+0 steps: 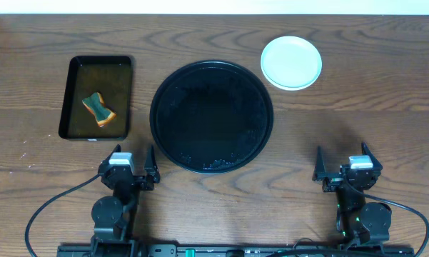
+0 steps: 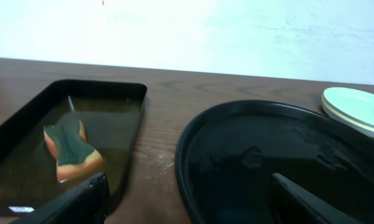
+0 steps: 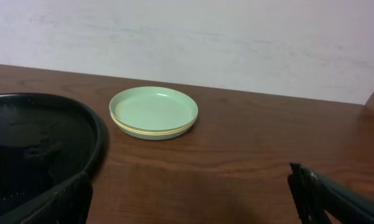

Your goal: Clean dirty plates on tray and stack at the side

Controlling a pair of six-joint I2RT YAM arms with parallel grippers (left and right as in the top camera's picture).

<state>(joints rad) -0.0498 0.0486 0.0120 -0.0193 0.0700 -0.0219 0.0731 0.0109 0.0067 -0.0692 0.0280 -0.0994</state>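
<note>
Mint-green plates (image 1: 291, 63) lie stacked flat, faces up, near tray (image 1: 211, 116).

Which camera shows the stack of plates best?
The right wrist view: the stack of plates sits whole, its layered rims showing. Overhead shows only the top plate, a pale disc; the left wrist view clips it at the frame edge.

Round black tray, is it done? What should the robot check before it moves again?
1. Large round black tray holds no plates: ok.
2. Pale green and yellow plates stacked beside it: ok.
3. Top plate looks clean: ok.
4. Green-and-orange sponge lies in rectangular black tray of brownish liquid: ok.
5. Left gripper and right gripper open, empty: ok.
6. Lower plates clean: cannot tell.
</note>
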